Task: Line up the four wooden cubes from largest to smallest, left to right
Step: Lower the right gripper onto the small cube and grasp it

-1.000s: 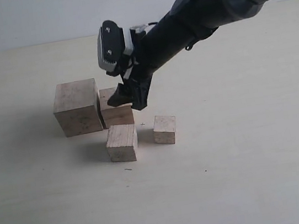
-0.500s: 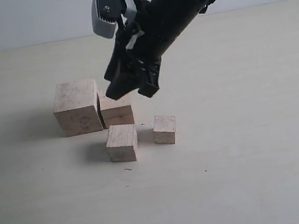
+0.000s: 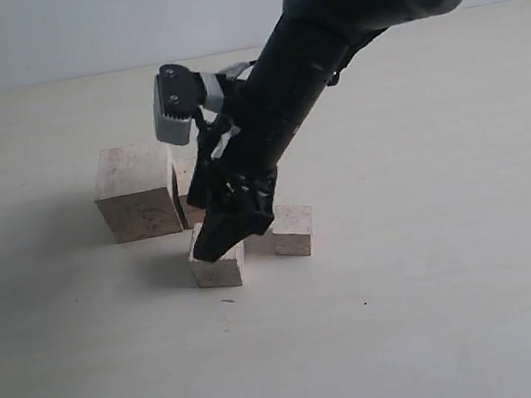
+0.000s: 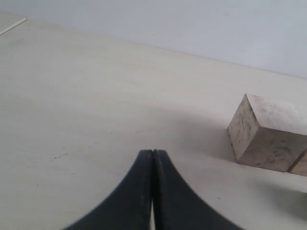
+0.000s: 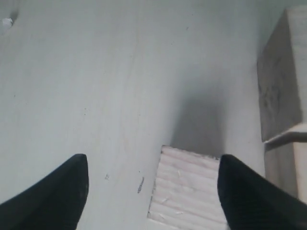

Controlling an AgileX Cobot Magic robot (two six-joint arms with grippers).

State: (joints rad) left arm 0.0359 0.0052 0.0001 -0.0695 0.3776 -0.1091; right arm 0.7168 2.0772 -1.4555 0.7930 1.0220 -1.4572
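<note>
The wooden cubes [image 3: 138,190] are matt, faintly grained bare wood; the table [image 3: 436,284] looks smooth and matt.

table [image 3: 440,313]: pale wood, matte | wall [image 3: 44,32]: plain light grey

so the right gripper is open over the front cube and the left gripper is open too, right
Not quite: the left gripper is shut, with no gap at its tips, as the left wrist view shows. The rest holds: the right gripper is open over the front cube.
</note>
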